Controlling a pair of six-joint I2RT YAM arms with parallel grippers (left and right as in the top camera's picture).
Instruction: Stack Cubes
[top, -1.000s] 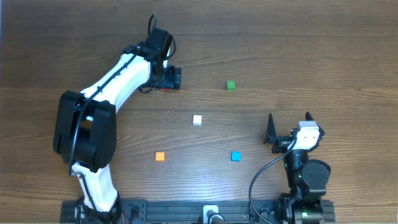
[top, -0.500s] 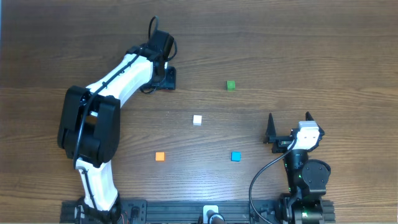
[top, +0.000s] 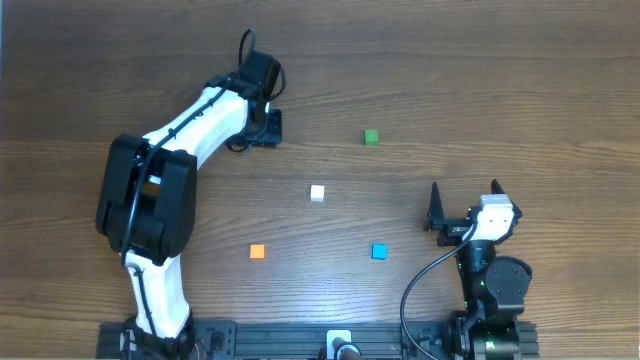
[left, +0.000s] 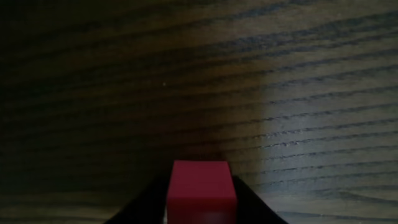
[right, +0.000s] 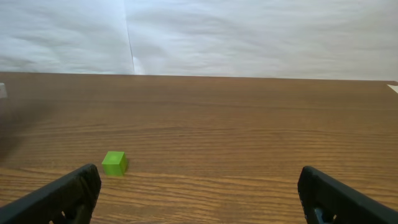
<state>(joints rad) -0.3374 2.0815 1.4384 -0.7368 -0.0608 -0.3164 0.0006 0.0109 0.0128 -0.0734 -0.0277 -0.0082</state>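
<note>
Within the last second the left arm (top: 200, 115) has edged downward at the far side of the brown wooden desk (top: 520, 90), its jaws closed on the small red cube (left: 201, 186), so the grasp looks secured and carrying comes next, while the right arm's (top: 485, 225) jaws stand open.

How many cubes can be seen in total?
5: the green cube, white cube, orange cube and blue cube lie apart on the table; the red cube is held in the left gripper.
</note>
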